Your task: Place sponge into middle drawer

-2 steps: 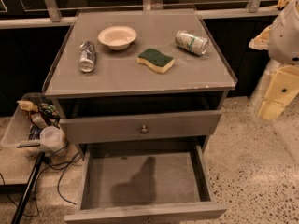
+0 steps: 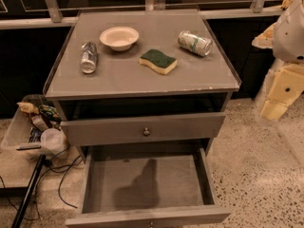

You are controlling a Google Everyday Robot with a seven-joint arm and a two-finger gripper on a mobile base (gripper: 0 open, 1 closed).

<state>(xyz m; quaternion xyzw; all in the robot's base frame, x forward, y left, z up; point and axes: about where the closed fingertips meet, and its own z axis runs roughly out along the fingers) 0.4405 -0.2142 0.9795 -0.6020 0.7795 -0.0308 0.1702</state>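
- While the sponge [image 2: 158, 61] is lying flat on the desk [image 2: 118, 80] with its green side up, the pincer [image 2: 279, 99] is hanging out past the right side of the desk, level in the picture with the desk top.
- From the pincer, the sponge is sitting between 9 and 10 o'clock. It is well apart from it, and the right edge of the desk is lying between them.
- The long side of the sponge is running nearly from 9 to 3 o'clock, with the right end dipping a little toward 4.
- The pincer is wide open. It is not holding the sponge.
- The middle drawer [image 2: 147, 184] is standing pulled out at 6 o'clock from the sponge, with its grey inside showing.
- The upper drawer [image 2: 145, 129] is sitting between the two and is looking almost shut.
- A white bowl [image 2: 118, 37] is resting at 10 o'clock from the sponge and a can [image 2: 194, 43] at 2 o'clock. Both are near but not touching it.
- I am thinking the pincer needs to be going up and left first, then coming down over the sponge and squeezing across its short side, from 12 to 6 o'clock.
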